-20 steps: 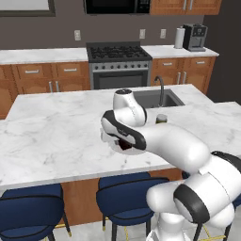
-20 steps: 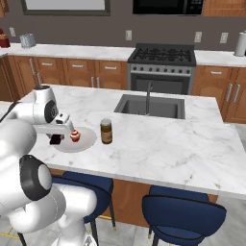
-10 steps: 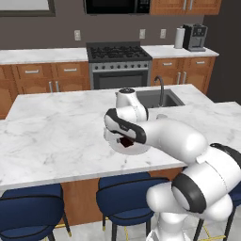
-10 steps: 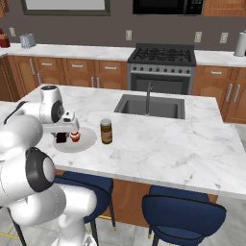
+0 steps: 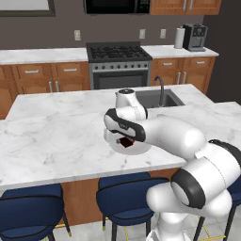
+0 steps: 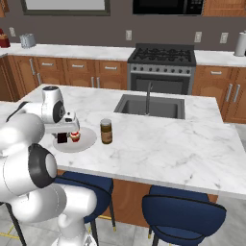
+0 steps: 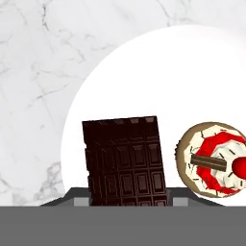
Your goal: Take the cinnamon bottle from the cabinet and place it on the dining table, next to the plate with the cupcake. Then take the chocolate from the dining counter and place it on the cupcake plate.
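One item on plate point(image 7: 144, 72): cupcake; chocolate point(image 7: 125, 161) over plate beside it point(image 7: 214, 158); bottle point(image 6: 106, 131) near; pincer point(image 6: 65, 137) holding chocolate.

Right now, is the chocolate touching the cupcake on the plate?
Apart. The hand view shows a strip of white plate between the chocolate and the cupcake.

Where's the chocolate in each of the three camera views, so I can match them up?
Left base view: the chocolate is at centre, held over the plate, partly hidden under the arm.
Right base view: the chocolate is at left, held over the plate's left half, beside the cupcake.
Hand view: the chocolate is at lower centre, left of the cupcake.
Shared landmark: the white plate.
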